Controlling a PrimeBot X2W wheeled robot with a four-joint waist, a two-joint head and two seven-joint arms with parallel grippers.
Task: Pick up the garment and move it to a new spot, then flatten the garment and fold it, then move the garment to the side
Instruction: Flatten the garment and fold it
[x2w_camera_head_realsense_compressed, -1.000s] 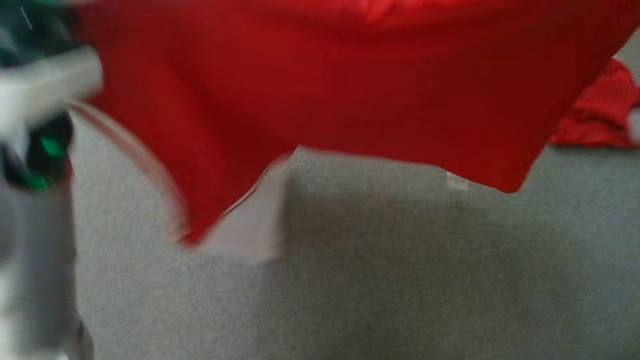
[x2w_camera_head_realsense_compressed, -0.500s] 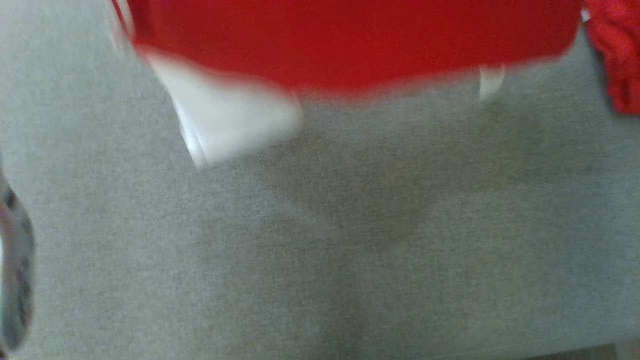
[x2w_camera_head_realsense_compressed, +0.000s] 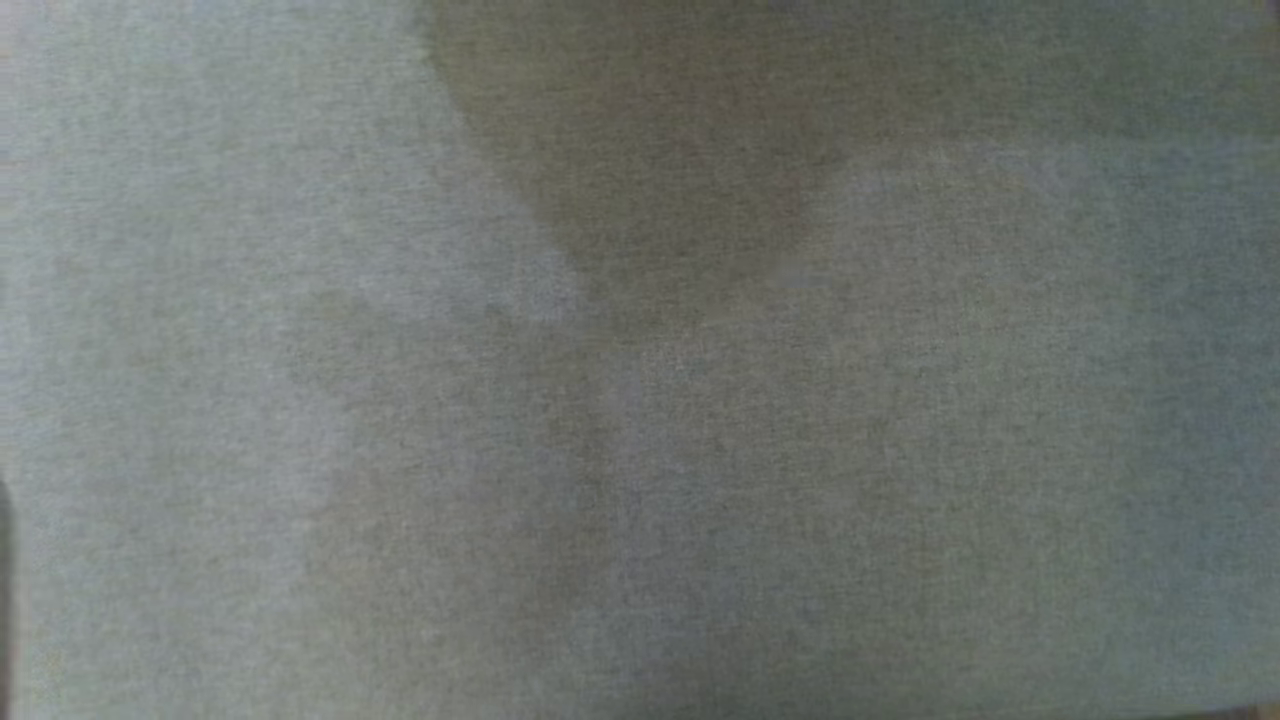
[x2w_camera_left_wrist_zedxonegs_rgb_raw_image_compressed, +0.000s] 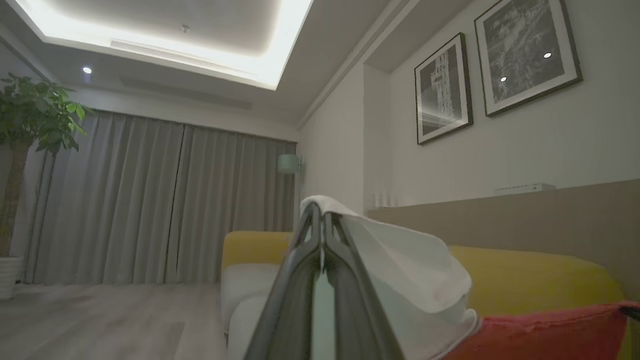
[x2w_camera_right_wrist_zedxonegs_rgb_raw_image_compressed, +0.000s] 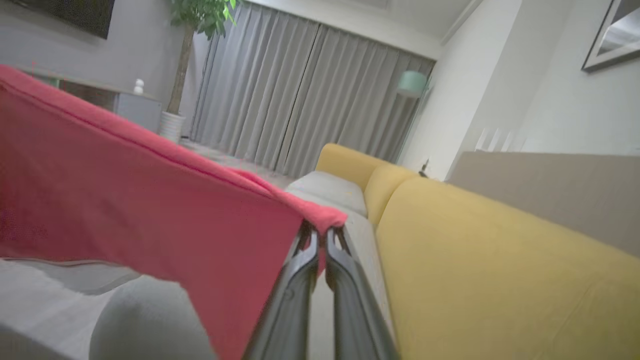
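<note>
Evidently the garment (x2w_camera_right_wrist_zedxonegs_rgb_raw_image_compressed: 125, 200) is up in the air, stretched between the 2 arms rather than lying anywhere. On the right wrist view the right gripper (x2w_camera_right_wrist_zedxonegs_rgb_raw_image_compressed: 320, 231) has its jaws pressed together on a corner of the red cloth. The cloth runs from the tips towards that view's left as a taut sheet, its hemmed top edge nearly straight.

On the left wrist view the left gripper (x2w_camera_left_wrist_zedxonegs_rgb_raw_image_compressed: 322, 206) has its jaws clamped on a white part (x2w_camera_left_wrist_zedxonegs_rgb_raw_image_compressed: 410, 265) of what I take to be the same garment. The white cloth drapes over the tips and meets red fabric at that view's lower right. Pinching 2 separate spots and holding them apart seems meant to let the cloth hang open, so it can go down flat instead of in a heap.

Both wrist cameras look out along the yellow sofa (x2w_camera_right_wrist_zedxonegs_rgb_raw_image_compressed: 490, 260) towards the curtains (x2w_camera_right_wrist_zedxonegs_rgb_raw_image_compressed: 300, 90), which suggests raised arms. The head view looks down on grey upholstery (x2w_camera_head_realsense_compressed: 950, 480) with a soft shadow (x2w_camera_head_realsense_compressed: 680, 160) near its top, probably cast by the hanging cloth. I judge this to be the carrying step, with that grey seat the likely landing spot. Flattening and folding are not yet begun.
</note>
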